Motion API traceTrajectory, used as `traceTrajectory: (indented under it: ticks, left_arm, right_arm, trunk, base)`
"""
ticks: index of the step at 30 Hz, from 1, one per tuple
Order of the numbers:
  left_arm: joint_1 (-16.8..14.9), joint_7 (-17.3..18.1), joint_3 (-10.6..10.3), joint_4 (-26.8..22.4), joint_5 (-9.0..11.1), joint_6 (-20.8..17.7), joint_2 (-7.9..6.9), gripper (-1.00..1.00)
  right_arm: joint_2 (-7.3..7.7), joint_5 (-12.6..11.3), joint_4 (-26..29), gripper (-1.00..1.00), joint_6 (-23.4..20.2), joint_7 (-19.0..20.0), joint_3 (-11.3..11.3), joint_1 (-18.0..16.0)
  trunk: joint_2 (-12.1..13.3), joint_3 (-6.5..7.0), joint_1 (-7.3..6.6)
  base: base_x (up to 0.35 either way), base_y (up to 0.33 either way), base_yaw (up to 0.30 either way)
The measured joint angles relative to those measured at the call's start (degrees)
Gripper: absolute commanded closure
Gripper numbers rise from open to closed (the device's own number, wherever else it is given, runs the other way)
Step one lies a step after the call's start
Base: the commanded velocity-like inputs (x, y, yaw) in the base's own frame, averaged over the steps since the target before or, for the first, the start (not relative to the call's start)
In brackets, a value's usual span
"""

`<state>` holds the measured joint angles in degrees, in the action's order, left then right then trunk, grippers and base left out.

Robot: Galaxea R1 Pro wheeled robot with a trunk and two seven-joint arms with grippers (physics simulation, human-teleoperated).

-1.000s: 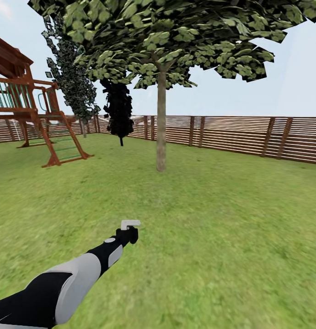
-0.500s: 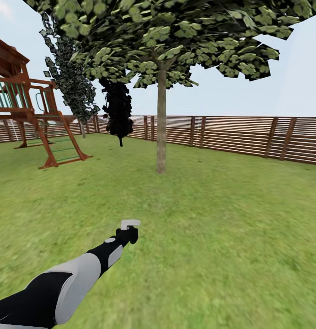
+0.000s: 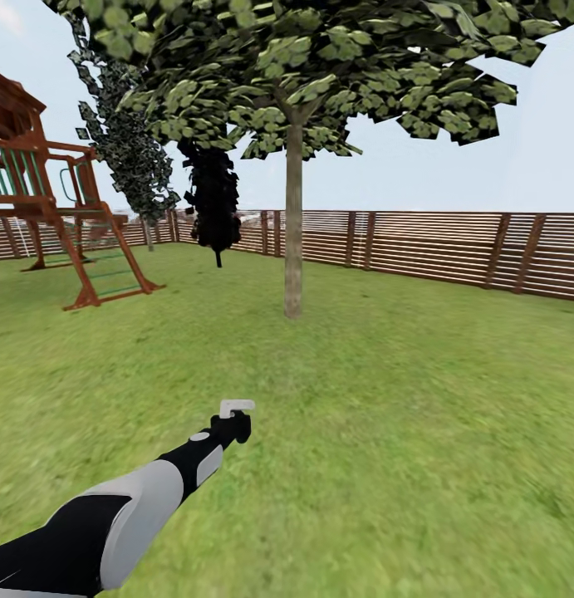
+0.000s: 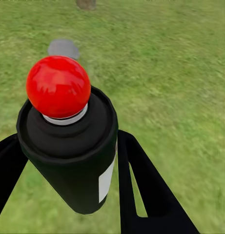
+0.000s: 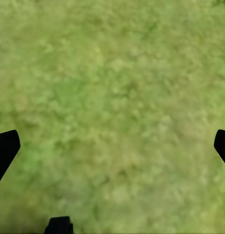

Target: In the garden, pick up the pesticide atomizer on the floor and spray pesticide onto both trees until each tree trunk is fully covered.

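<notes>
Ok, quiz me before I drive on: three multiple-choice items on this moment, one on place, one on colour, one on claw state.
1. Where does the tree trunk stand relative to the play tower?
A. to its right
B. to its left
C. behind it

2. What colour is the cap of the atomizer?
A. blue
B. red
C. white

3. What state is the right claw in?
A. shut on a can
B. shut on nothing
C. open

Answers: 1 A, the head view shows the trunk right of the tower. 2 B, a red dome tops the black can held in the left claw. 3 C, its fingers stand wide apart over the grass.
</notes>
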<state>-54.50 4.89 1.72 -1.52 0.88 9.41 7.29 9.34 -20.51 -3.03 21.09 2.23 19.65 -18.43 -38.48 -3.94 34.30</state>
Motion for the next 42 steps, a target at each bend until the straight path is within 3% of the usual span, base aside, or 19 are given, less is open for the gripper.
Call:
traceTrajectory:
  ticks: [42]
  left_arm:
    - [0.0, 0.0, 0.0, 0.0, 0.0, 0.0, 0.0, 1.0]
  right_arm:
    - [0.09, 0.0, 0.0, -1.0, 0.0, 0.0, 0.0, 0.0]
  trunk:
    - [0.0, 0.0, 0.0]
  base:
    - [0.35, 0.0, 0.0]
